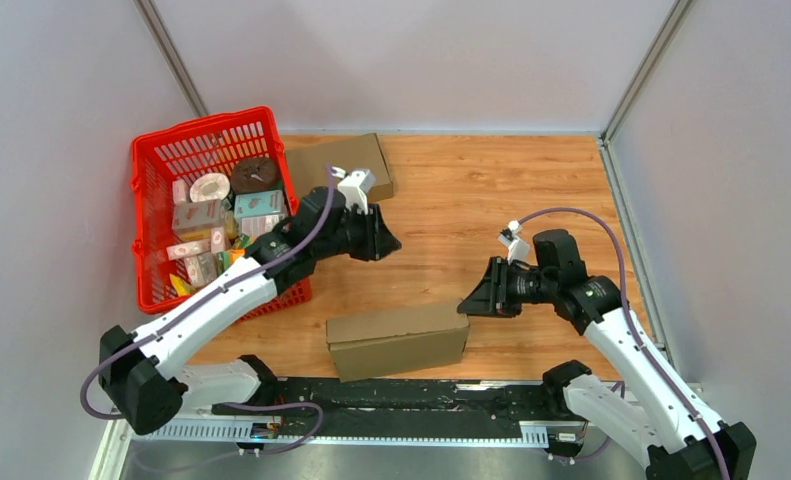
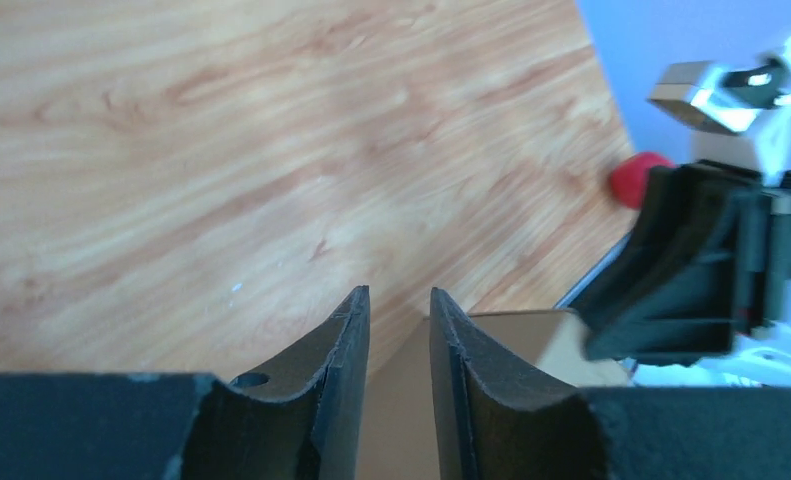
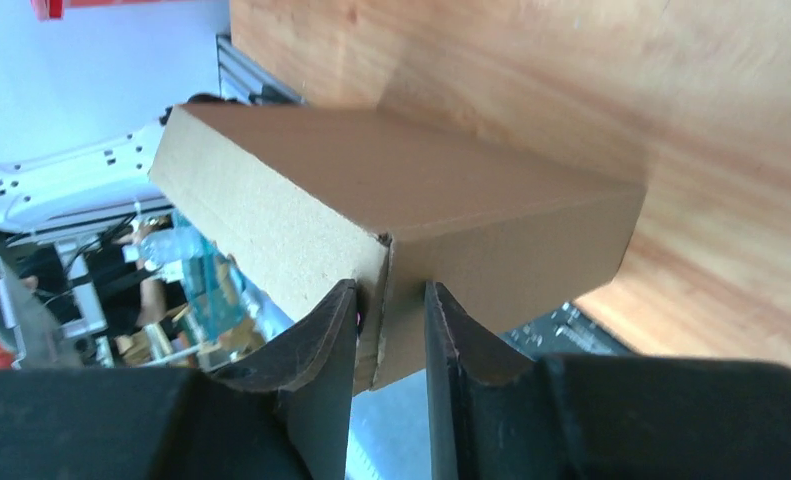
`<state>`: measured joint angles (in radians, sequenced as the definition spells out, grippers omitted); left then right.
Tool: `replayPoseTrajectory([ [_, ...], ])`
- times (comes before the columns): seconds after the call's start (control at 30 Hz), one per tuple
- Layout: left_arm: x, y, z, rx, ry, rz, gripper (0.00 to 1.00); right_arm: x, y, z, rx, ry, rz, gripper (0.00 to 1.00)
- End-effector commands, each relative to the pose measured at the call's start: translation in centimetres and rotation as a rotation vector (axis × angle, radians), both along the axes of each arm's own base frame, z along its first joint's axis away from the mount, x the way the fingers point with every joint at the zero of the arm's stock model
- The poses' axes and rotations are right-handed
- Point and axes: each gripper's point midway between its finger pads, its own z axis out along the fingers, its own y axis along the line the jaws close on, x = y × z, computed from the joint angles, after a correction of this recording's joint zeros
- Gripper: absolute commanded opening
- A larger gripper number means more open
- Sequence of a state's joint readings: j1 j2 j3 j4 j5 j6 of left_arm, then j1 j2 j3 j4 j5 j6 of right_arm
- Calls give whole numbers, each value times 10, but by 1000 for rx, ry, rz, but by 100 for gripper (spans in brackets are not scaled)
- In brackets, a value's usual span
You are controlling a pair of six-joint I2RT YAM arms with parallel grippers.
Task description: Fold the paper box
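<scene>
The paper box [image 1: 396, 340] is brown cardboard, folded into a closed block, and is held up above the table near the table's front edge. My right gripper [image 1: 468, 303] is at its right end. In the right wrist view the fingers [image 3: 321, 340] stand narrowly apart with the box's corner seam [image 3: 383, 300] pinched between them. The box [image 3: 411, 190] fills the middle of that view. My left gripper [image 1: 386, 243] hovers above the table behind the box, apart from it. Its jaws [image 2: 399, 300] stand slightly apart with nothing between them. The box [image 2: 491, 340] shows beyond them.
A red basket [image 1: 146, 215] with several small packages stands at the left. A shallow brown cardboard box [image 1: 336, 160] lies at the back beside it. The black rail [image 1: 411, 400] runs along the front edge. Grey walls close the sides and back.
</scene>
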<state>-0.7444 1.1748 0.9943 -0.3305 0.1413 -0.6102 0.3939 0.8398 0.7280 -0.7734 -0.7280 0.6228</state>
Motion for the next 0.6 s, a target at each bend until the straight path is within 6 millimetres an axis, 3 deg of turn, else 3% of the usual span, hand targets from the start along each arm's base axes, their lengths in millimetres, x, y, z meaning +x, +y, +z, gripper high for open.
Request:
replayPoseTrajectory([
  [0.0, -19, 2, 54, -56, -69, -156, 36, 43, -24, -40, -191, -170, -151, 16],
  [0.17, -71, 24, 68, -99, -113, -306, 24, 51, -21, -36, -151, -207, -188, 16],
  [0.23, -84, 40, 47, -50, -50, -283, 23, 52, -21, -37, -157, -208, -191, 17],
  [0.37, -108, 69, 39, -34, 6, -206, 42, 49, -22, -35, -157, -210, -188, 17],
  [0.43, -118, 80, 29, -6, 29, -195, 45, 48, -25, -35, -167, -214, -195, 17],
  [0.57, -116, 115, 23, 87, 16, -42, 50, 47, -27, -33, -169, -220, -203, 17],
])
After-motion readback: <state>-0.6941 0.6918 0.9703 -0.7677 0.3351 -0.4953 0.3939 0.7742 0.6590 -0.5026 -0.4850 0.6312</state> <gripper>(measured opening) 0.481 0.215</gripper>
